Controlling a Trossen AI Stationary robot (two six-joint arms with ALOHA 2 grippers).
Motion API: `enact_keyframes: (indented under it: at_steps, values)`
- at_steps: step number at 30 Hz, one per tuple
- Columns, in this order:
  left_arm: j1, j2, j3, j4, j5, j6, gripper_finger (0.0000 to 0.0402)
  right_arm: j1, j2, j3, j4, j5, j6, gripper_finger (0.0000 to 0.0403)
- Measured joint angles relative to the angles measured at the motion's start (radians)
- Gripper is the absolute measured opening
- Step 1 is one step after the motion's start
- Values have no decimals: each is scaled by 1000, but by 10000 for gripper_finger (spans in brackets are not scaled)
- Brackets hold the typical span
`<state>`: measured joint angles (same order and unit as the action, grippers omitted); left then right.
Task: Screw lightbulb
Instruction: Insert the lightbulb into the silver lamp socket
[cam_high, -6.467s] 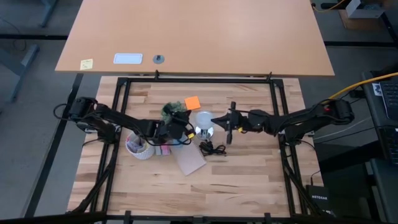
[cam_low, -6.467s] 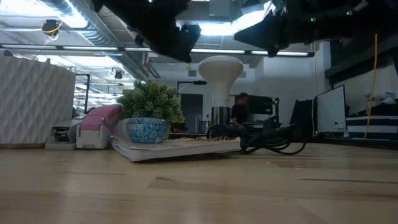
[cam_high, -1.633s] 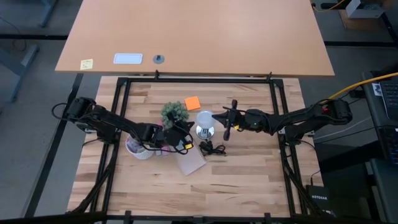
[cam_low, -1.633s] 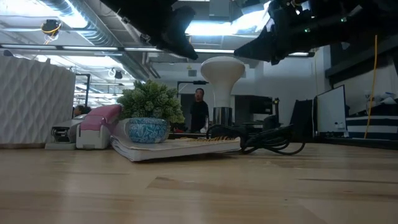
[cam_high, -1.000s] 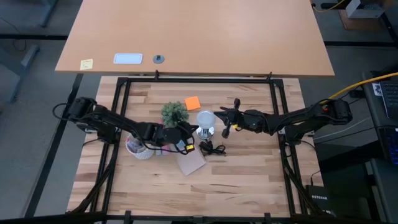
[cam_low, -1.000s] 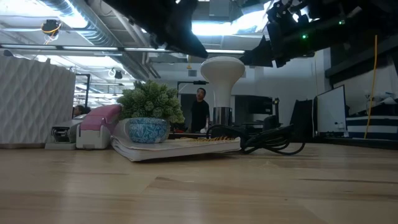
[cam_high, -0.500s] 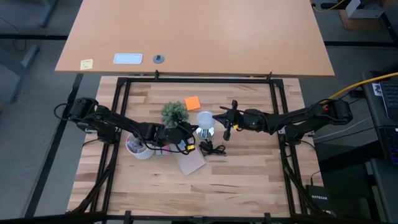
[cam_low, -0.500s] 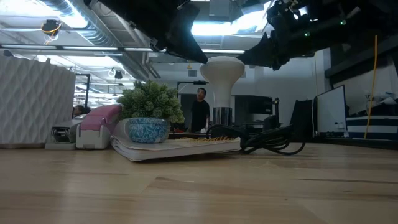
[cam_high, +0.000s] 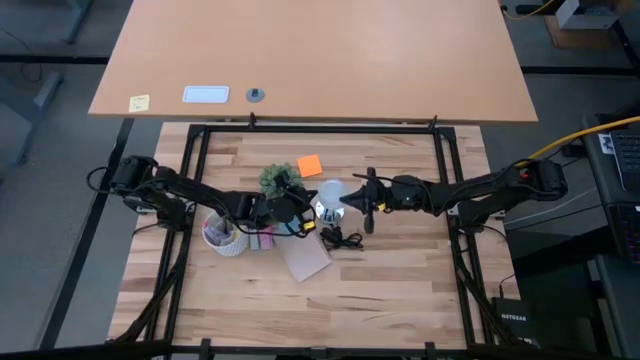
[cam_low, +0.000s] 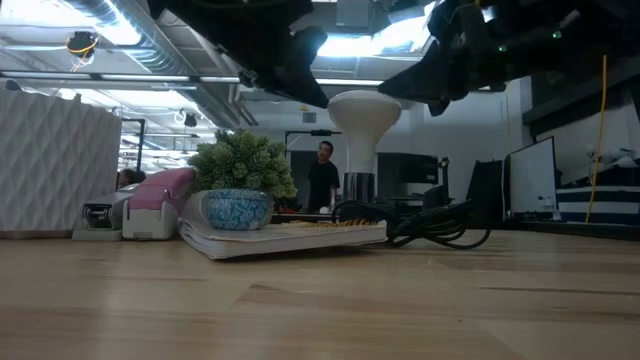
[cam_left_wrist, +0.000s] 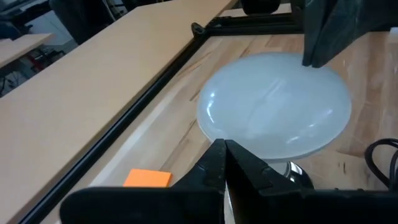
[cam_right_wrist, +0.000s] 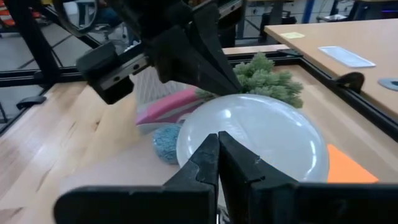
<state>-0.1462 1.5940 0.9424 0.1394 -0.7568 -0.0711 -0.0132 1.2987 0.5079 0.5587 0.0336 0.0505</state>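
A pale wooden table (cam_high: 300, 60) stands beyond the butcher-block table (cam_high: 400, 290); grey floor (cam_high: 50, 120) surrounds both; ceiling ducts (cam_low: 150, 50) and bright strip lights (cam_low: 340, 45) run overhead; a person (cam_low: 322, 180) stands far off, beside what may be monitors (cam_low: 533, 178).

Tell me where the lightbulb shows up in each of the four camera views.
High view: lightbulb mid-table, between both grippers.
Low view: lightbulb centre, upright above the black cord.
Left wrist view: its globe fills the middle.
Right wrist view: its globe sits centre.
Shared landmark: the small green plant, beside the bulb.
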Motion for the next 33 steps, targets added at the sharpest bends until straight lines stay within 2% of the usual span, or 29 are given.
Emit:
enact_keyframes:
  at_steps: [8, 18, 26, 33]
  values:
    - [-7, 0, 0, 1, -7, 20, 0, 0, 4, -3, 53, 3, -1, 12]
    - [-71, -15, 1, -4, -124, 53, 0, 0, 4, -3, 95, 16, -3, 12]
    - [-103, -26, 1, 6, -124, 79, 0, 0, 1, -3, 171, 159, -36, 12]
    - [-120, -26, 1, 48, -58, 101, 0, 0, -42, -3, 159, 278, -92, 12]
